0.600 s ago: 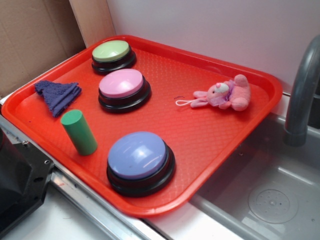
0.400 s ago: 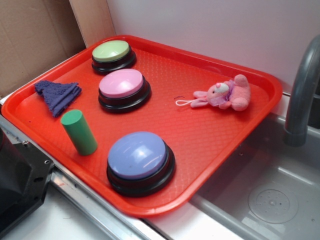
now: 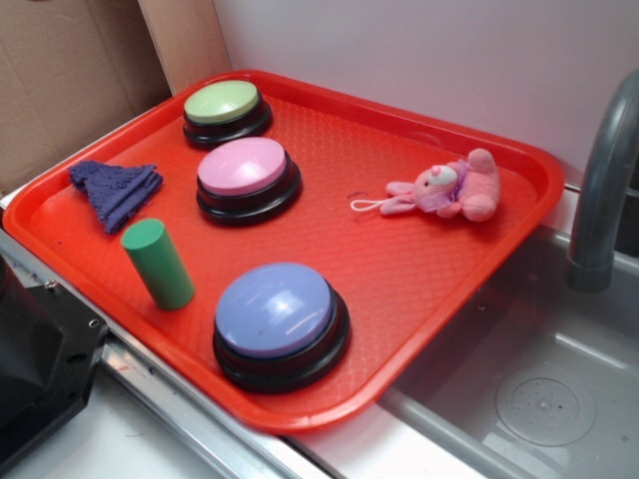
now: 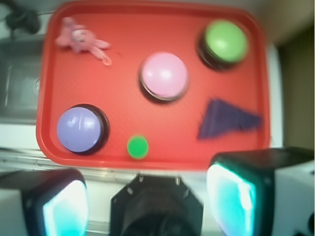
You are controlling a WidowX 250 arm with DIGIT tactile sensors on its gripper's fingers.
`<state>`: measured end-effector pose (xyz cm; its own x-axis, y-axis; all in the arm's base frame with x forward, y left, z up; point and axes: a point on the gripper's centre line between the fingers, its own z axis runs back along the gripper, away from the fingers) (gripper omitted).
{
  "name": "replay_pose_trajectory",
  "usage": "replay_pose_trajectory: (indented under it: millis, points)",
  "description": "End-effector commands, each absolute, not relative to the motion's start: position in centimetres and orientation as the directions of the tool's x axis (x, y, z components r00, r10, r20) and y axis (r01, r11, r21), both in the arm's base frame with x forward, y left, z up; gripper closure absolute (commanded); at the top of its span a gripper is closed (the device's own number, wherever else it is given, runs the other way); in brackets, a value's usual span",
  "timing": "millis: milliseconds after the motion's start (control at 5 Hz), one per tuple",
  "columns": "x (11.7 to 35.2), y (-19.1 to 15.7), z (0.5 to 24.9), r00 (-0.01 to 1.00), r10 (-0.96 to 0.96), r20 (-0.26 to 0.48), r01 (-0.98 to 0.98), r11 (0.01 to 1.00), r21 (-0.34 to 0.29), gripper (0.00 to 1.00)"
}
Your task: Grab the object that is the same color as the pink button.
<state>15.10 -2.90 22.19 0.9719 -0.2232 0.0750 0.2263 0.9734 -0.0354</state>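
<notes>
Open gripper (image 4: pixel 147 196) high above tray (image 4: pixel 152 14) — bunny (image 4: pixel 78 38) far corner.

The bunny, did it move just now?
No. The bunny lies at the same spot beside the pink button on the tray.

No writing, label, brand mark or number can be read in either view. The tops of the pink button (image 3: pixel 243 166), the green button (image 3: pixel 222 102) and the lavender-blue button (image 3: pixel 275 309) are plain, and the red tray (image 3: pixel 399 269) carries only an embossed texture. The wrist view is too blurred to show any print.
</notes>
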Motion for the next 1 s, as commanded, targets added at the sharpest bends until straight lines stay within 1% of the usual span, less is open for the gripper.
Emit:
replay_pose_trajectory:
  millis: [0,200,400,600,800]
  points:
    - [24.4,-7.9,19.9,0.730,-0.680,0.069,0.668,0.731,0.137,0.00]
    - [28.0,-11.3,16.3,0.542,-0.840,0.012,0.829,0.537,0.157,0.00]
    - [29.9,-12.8,13.5,0.499,-0.866,-0.034,0.862,0.491,0.124,0.00]
    - [30.6,-13.7,9.9,0.442,-0.889,-0.121,0.897,0.436,0.072,0.00]
    - [30.9,-15.0,7.7,0.410,-0.897,-0.164,0.912,0.409,0.039,0.00]
